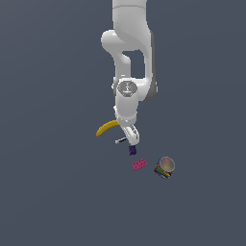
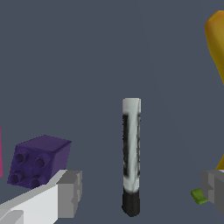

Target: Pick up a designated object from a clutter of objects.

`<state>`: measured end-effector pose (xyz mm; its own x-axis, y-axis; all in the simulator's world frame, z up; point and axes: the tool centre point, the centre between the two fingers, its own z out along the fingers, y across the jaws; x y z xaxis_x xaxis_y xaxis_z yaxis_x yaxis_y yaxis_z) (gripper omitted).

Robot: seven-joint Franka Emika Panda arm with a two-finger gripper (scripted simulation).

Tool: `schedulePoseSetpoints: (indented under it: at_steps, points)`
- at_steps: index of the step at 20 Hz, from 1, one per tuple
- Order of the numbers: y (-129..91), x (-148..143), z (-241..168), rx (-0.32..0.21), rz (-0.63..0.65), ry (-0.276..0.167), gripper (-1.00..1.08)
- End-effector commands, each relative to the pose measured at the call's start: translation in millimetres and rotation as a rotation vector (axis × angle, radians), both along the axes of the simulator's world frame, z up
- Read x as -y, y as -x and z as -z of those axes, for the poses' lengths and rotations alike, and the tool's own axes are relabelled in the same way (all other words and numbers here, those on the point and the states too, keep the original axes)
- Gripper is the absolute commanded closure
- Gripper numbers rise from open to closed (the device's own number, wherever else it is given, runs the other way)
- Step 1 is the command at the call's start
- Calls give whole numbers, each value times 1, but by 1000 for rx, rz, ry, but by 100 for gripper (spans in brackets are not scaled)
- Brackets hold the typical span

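Note:
The marker (image 2: 131, 148) is a thin stick with a white-grey body and a black end. It lies on the grey floor between my two fingers in the wrist view. In the exterior view the marker (image 1: 120, 141) peeks out just beside the gripper (image 1: 130, 140), on the exterior view's left. My gripper (image 2: 140, 192) is open and low over the marker, with wide gaps between it and both fingers (image 2: 68, 192). The yellow banana (image 1: 106, 128) lies just beyond the marker, and its end shows in the wrist view (image 2: 216, 48).
A dark purple studded block (image 2: 39, 162) sits close to one finger; it shows below the gripper in the exterior view (image 1: 132, 150). A pink studded brick (image 1: 139, 165) and a multicoloured round-topped can (image 1: 165, 167) lie further toward the exterior view's right.

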<state>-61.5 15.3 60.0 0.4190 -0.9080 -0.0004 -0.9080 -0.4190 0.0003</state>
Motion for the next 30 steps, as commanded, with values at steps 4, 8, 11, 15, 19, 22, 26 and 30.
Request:
schedulePoseSetpoints:
  at_steps: [4, 8, 11, 15, 19, 22, 26, 30]
  points:
    - [0, 0, 9, 0, 1, 0, -92]
    - [1, 0, 26, 0, 2, 0, -92]
    - [1, 0, 38, 0, 3, 0, -92]
    - [1, 0, 48, 0, 4, 0, -92]
    - [1, 0, 50, 0, 4, 0, 108]
    - [1, 0, 50, 0, 4, 0, 108]
    - [1, 0, 50, 0, 4, 0, 108]
    - [1, 0, 50, 0, 4, 0, 108]
